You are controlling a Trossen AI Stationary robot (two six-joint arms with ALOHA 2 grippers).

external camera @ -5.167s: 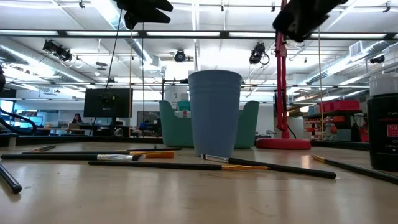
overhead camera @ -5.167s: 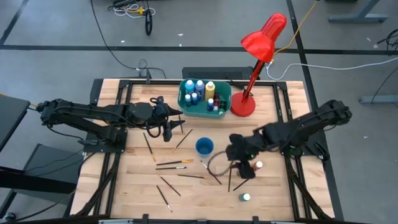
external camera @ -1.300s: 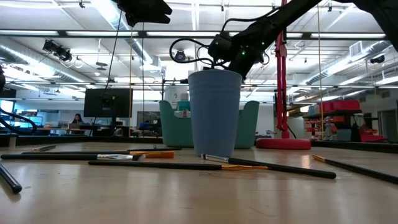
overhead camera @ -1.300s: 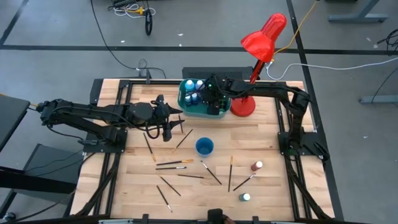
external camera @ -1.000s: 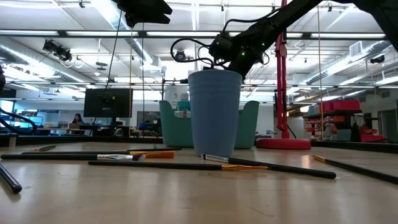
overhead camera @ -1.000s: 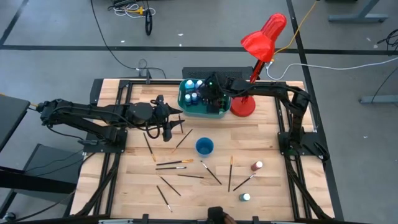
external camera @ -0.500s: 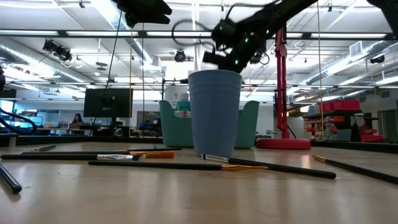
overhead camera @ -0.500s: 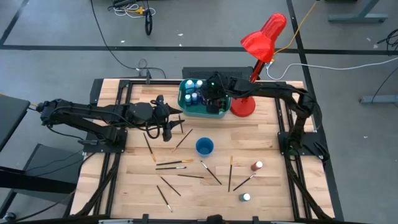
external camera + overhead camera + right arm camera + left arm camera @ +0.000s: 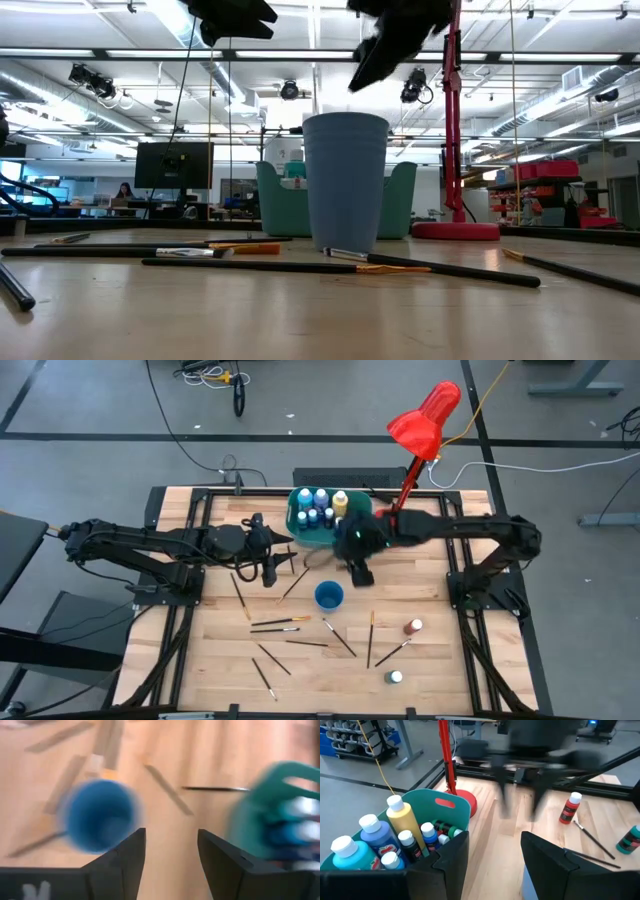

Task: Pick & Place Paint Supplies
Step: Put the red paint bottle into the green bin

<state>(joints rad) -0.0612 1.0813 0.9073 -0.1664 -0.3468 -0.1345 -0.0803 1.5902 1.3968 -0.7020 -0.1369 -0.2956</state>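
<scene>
The right gripper [image 9: 360, 572], fingers spread and empty, hangs between the teal plastic tub [image 9: 305, 538] and the round blue cup [image 9: 328, 596], nearer than the open left gripper [image 9: 283, 567] to the thin paintbrushes [image 9: 339, 637] scattered beyond the cup.

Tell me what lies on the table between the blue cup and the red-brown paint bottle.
In the high view, one upright-lying paintbrush sits between the blue cup and the red-brown paint bottle; otherwise bare wood.
</scene>
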